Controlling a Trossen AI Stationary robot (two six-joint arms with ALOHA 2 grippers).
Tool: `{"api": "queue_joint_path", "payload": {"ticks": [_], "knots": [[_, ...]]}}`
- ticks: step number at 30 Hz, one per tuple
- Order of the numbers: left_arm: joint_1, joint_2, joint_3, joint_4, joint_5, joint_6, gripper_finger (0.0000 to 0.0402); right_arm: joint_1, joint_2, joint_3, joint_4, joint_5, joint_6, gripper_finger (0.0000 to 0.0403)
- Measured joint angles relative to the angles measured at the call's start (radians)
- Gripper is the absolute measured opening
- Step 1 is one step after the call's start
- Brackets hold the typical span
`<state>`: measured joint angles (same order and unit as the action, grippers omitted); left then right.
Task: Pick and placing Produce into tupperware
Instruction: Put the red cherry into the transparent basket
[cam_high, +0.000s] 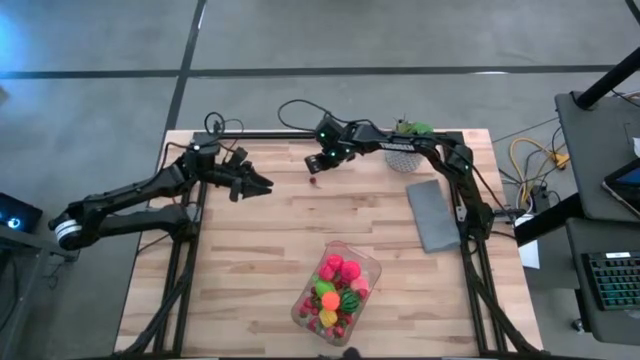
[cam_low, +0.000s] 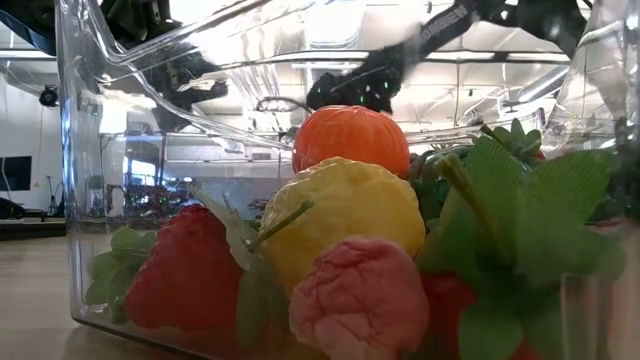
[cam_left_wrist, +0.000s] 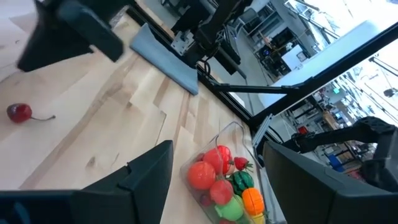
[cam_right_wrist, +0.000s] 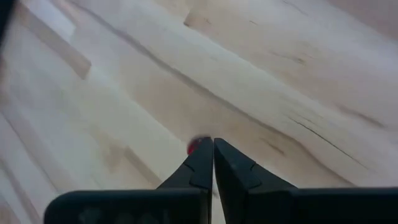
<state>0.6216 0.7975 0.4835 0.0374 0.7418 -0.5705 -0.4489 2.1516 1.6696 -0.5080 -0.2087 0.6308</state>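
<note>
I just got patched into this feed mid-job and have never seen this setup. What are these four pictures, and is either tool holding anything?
Two dark robot arms work at a wooden table. One camera looks straight down, one sits at table level behind the clear tupperware, and one rides on each wrist. The tupperware holds most of the produce. One red cherry lies loose on the wood, just beside the right tool, whose fingers are shut and hold nothing. The left tool waits open and empty. A grey slab and a potted plant sit at the right.
</note>
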Motion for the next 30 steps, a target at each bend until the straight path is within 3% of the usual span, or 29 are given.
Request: {"api": "queue_joint_path", "payload": {"ticks": [3,9,14,17,23,26,30], "knots": [[-0.001,0.000,0.000,0.034,-0.018,-0.001,0.0235,0.012,-0.022,0.059,-0.127,0.053,-0.067,0.0009],[-0.001,0.021,0.002,0.041,-0.105,0.000,0.0235,0.059,-0.087,0.185,-0.352,0.257,-0.124,0.0009],[0.009,0.158,0.032,0.032,-0.183,-0.088,0.0235,0.084,-0.159,0.279,-0.468,0.339,-0.119,0.0023],[0.005,0.303,0.066,0.025,-0.190,-0.105,0.0235,0.082,-0.200,0.318,-0.528,0.365,-0.112,0.0060],[0.005,0.556,0.179,0.024,-0.186,-0.104,0.0235,0.083,-0.329,0.339,-0.602,0.505,-0.110,0.0175],[0.004,0.593,0.223,0.025,-0.191,-0.067,0.0235,0.094,-0.402,0.329,-0.629,0.603,-0.107,0.0224],[-0.008,0.579,0.260,-0.008,-0.362,-0.059,0.0231,0.096,-0.494,0.328,-0.722,0.706,-0.053,0.0269]]}}
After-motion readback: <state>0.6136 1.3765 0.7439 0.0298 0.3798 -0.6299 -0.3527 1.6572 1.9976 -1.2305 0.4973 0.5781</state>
